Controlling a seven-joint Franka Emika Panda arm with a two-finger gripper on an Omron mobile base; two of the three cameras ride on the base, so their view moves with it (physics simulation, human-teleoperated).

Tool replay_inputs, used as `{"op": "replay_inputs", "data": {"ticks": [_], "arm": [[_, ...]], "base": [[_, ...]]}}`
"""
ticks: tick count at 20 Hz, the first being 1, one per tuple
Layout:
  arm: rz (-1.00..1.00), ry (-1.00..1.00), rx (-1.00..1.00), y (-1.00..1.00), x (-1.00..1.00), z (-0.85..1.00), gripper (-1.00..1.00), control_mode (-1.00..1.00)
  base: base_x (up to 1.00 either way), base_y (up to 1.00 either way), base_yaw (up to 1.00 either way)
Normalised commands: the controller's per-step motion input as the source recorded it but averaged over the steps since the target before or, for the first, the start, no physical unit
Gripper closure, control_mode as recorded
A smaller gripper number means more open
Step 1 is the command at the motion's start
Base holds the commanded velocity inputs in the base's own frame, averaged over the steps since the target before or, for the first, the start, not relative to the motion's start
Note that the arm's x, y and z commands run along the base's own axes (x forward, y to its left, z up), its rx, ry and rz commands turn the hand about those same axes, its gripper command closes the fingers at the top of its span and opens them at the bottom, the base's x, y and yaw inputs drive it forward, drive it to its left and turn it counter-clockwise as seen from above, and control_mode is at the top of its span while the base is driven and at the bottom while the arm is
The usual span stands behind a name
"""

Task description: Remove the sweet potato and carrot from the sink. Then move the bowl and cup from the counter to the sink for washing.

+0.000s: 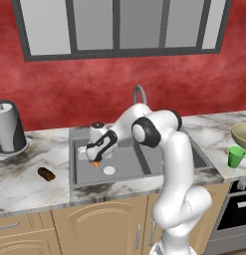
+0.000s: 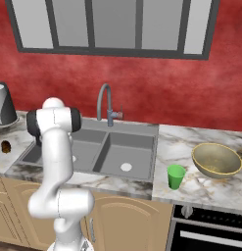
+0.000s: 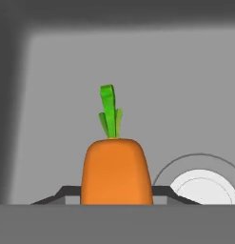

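Gripped between the gripper's [image 1: 96, 160] fingers over the sink [image 1: 124, 164], the carrot [image 3: 116, 171] is pointed leaf-end away, arm bent low.

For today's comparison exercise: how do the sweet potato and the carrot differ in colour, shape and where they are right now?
The sweet potato is dark brown; the carrot is bright orange with a green top. The sweet potato is a stubby lump; the carrot tapers. The sweet potato lies on the counter left of the sink; the carrot sits between the pincer fingers over the basin. Both are small vegetables.

The carrot [image 3: 116, 169] is held over the sink's [image 1: 124, 164] left basin, the sweet potato [image 1: 46, 174] on the counter [image 1: 25, 184] to its left.
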Motion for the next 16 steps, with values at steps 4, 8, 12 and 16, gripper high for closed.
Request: {"op": "replay_inputs", "data": {"ticks": [4,8,12,16], "arm": [[0.04,0.00,-0.09,0.00,-0.35,0.39,1.00,-1.00],[0.03,0.00,-0.08,0.00,-0.37,0.37,1.00,-1.00],[0.04,0.01,-0.02,0.06,-0.37,0.35,1.00,-1.00],[0.05,0.06,0.00,0.14,-0.34,0.34,1.00,-1.00]], "base": [[0.00,0.00,0.00],[0.00,0.00,0.00],[0.00,0.00,0.00],[0.00,0.00,0.00]]}}
